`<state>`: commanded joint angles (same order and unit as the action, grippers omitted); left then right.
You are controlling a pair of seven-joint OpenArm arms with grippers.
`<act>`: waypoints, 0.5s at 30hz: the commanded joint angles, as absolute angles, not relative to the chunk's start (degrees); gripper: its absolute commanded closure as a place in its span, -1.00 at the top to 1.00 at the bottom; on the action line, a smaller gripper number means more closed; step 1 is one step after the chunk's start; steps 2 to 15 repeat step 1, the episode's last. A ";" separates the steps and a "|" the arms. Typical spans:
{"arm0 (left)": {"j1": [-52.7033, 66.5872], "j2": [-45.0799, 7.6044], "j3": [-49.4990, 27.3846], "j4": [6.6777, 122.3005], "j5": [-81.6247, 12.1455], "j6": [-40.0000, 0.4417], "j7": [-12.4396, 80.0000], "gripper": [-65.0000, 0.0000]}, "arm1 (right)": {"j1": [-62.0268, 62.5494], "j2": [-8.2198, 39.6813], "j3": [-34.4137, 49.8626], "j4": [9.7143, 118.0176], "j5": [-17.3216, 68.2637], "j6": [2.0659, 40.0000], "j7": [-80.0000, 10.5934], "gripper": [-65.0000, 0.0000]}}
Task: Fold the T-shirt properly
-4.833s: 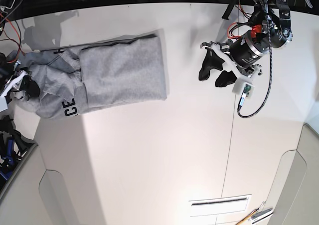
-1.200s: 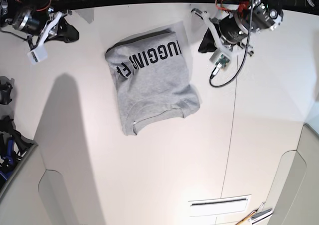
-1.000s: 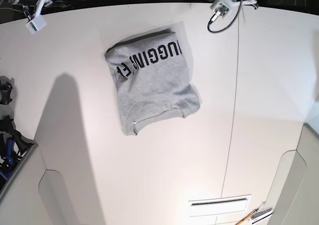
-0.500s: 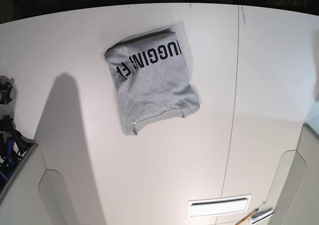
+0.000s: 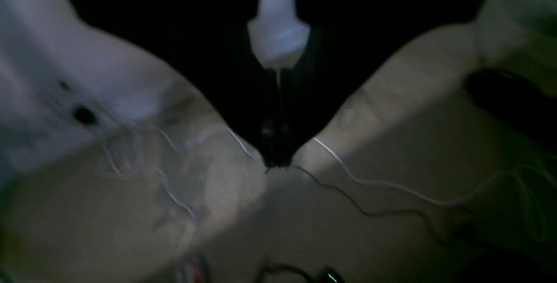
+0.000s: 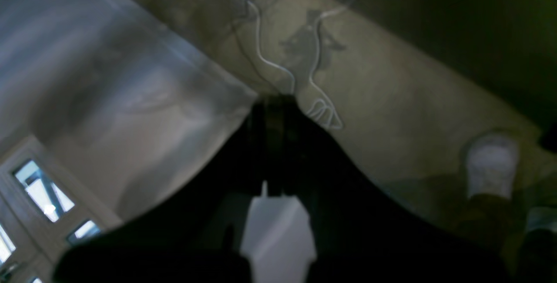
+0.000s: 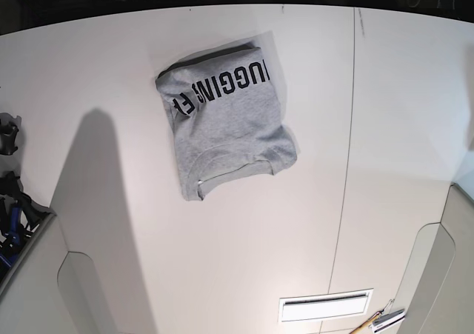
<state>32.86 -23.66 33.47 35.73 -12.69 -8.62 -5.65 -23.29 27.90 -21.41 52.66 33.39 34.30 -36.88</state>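
Note:
The light grey T-shirt [image 7: 226, 127] lies folded into a rough rectangle on the white table [image 7: 370, 164], toward the far middle. Its black lettering faces up along the far edge and the ribbed neck shows at the near edge. Neither gripper shows in the base view. In the left wrist view my left gripper [image 5: 276, 161] is dark, its jaws meeting at a point, with nothing in it, over a floor with cables. In the right wrist view my right gripper [image 6: 274, 104] looks the same, jaws together and empty. The shirt is in neither wrist view.
Dark gear [image 7: 9, 201] sits at the table's left edge. A slot [image 7: 326, 304] and a tool [image 7: 385, 319] lie at the near right. A seam [image 7: 348, 164] runs down the table. White cables [image 5: 370, 178] trail on the floor.
Both arms have drawn back past the far edge and left the base view. The shirt, earlier spread and half folded at the left, has lain still in its folded shape over the last second.

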 joint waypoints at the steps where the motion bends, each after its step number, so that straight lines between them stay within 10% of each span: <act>1: 32.14 -23.20 33.45 35.73 -12.67 -7.16 -5.65 -1.00 | -22.65 27.92 -21.41 52.71 33.69 34.30 -36.88 -1.00; 15: 32.14 -23.20 33.45 35.73 -12.67 -7.16 -5.65 -1.00 | -22.65 27.92 -21.41 52.71 33.69 34.30 -36.88 -1.00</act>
